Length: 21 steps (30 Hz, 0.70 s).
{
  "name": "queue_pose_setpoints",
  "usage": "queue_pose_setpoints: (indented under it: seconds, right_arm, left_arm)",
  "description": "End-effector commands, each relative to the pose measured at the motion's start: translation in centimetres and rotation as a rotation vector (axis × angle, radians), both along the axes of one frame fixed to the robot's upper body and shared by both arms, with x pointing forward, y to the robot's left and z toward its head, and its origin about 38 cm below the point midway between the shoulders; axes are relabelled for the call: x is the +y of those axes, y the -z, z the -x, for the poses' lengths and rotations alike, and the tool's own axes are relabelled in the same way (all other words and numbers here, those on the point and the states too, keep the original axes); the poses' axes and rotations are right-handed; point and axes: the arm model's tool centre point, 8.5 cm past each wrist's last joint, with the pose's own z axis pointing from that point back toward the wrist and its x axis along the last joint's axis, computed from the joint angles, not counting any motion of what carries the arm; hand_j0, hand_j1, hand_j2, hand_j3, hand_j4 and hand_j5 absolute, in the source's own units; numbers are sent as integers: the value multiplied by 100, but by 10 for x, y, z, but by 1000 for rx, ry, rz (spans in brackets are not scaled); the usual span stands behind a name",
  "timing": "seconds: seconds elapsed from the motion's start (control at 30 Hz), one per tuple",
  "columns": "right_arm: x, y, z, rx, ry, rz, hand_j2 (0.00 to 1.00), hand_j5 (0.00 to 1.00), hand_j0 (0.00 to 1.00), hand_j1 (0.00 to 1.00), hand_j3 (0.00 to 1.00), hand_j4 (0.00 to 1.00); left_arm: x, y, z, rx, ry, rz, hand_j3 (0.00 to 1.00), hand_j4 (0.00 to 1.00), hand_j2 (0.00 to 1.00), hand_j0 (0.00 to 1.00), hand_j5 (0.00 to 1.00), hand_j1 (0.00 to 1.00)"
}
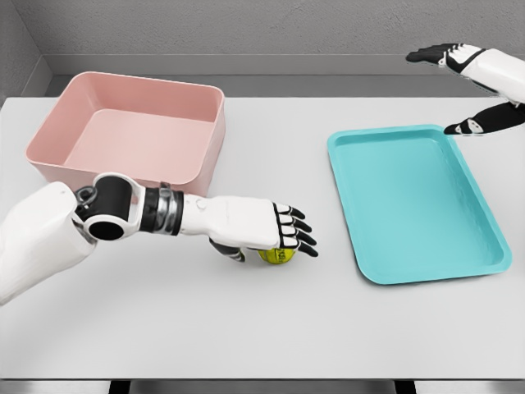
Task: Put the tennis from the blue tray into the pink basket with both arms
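left arm: a white jointed arm comes in from the lower left and reaches across the front of the table (246, 328), with a black and silver wrist band.
left hand (262, 228): palm down over the ball, black-tipped fingers (297, 230) stretched nearly flat toward the right, thumb tucked under beside the ball. the hand covers the ball from above; whether it truly grips it cannot be told.
tennis ball (276, 255): small, round, yellow-green, on the bare table under the left hand's palm, only its lower part showing. it lies between the two containers, out of the tray and out of the basket.
table: flat, smooth, pale grey-white, matte.
blue tray (414, 205): to the right of the hand, well apart from it. a shallow turquoise rectangle with rounded corners and a low raised rim, smooth like plastic. nothing lies in it.
pink basket (131, 135): behind the left arm, toward the far left. a deep, pale pink rectangular tub with rounded corners and smooth walls sloping inward. nothing lies inside.
right hand (480, 90): far right, raised above the tray's far corner, white with black fingers spread loosely, holding nothing. one fingertip hangs just over the tray's far right rim.
background: a plain grey wall behind the table.
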Motion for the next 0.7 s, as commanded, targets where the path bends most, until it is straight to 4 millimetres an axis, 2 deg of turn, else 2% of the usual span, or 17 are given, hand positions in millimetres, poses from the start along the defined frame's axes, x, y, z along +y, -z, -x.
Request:
queue_pose_setpoints:
  seconds: [0.0, 0.2, 0.4, 0.53, 0.67]
  right_arm:
    - [0, -1, 0, 2, -1, -6, 100, 100, 100, 100, 100, 100]
    - [8, 2, -3, 6, -17, -15, 100, 100, 100, 100, 100, 100]
    - [8, 4, -3, 13, -17, -10, 99, 99, 99, 99, 99, 99]
    - [8, 23, -7, 66, -13, -1, 99, 99, 99, 99, 99, 99]
    - [9, 25, -8, 75, -12, -2, 99, 99, 99, 99, 99, 99]
  left_arm:
    - [4, 5, -6, 17, -25, -8, 100, 100, 100, 100, 100, 100]
    - [5, 12, -13, 33, -48, -14, 100, 100, 100, 100, 100, 100]
    - [-9, 10, -9, 35, -23, 8, 100, 100, 100, 100, 100, 100]
    - [-14, 10, -8, 36, -14, 13, 100, 100, 100, 100, 100, 100]
    - [-13, 11, -9, 26, -14, 2, 94, 94, 94, 94, 94, 94]
